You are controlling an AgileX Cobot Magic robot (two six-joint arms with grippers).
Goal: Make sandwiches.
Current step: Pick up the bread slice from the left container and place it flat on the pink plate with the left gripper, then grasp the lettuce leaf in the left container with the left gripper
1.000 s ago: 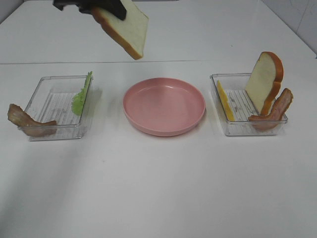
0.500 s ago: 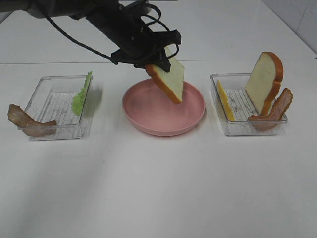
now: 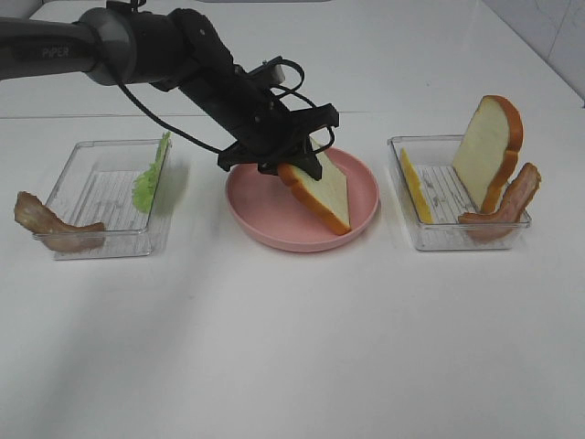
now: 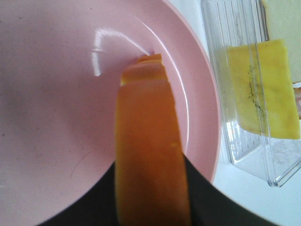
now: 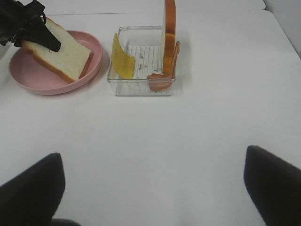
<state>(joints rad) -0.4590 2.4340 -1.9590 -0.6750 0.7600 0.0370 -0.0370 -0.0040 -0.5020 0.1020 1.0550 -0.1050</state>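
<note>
My left gripper [image 3: 291, 161] is shut on a white bread slice with orange-brown crust [image 3: 326, 192]. It holds the slice tilted, with the low end resting in the round pink plate [image 3: 265, 208]. In the left wrist view the crust [image 4: 148, 155] runs down onto the plate [image 4: 56, 94]. A second bread slice [image 3: 489, 148] stands upright in the right clear tray [image 3: 407, 146] with a yellow cheese square [image 3: 414, 186] and brown bacon [image 3: 507, 206]. My right gripper [image 5: 150, 197] is open and empty, well in front of that tray [image 5: 141, 84], and is out of the exterior view.
The left clear tray [image 3: 82, 151] holds a green lettuce leaf [image 3: 151, 174], and a bacon strip [image 3: 50, 229] hangs over its near corner. The black left arm [image 3: 164, 50] reaches in from the back left over the white table.
My left gripper has carried the bread slice from high at the back down and to the right, until its low end rests in the pink plate. Nothing else has moved.
</note>
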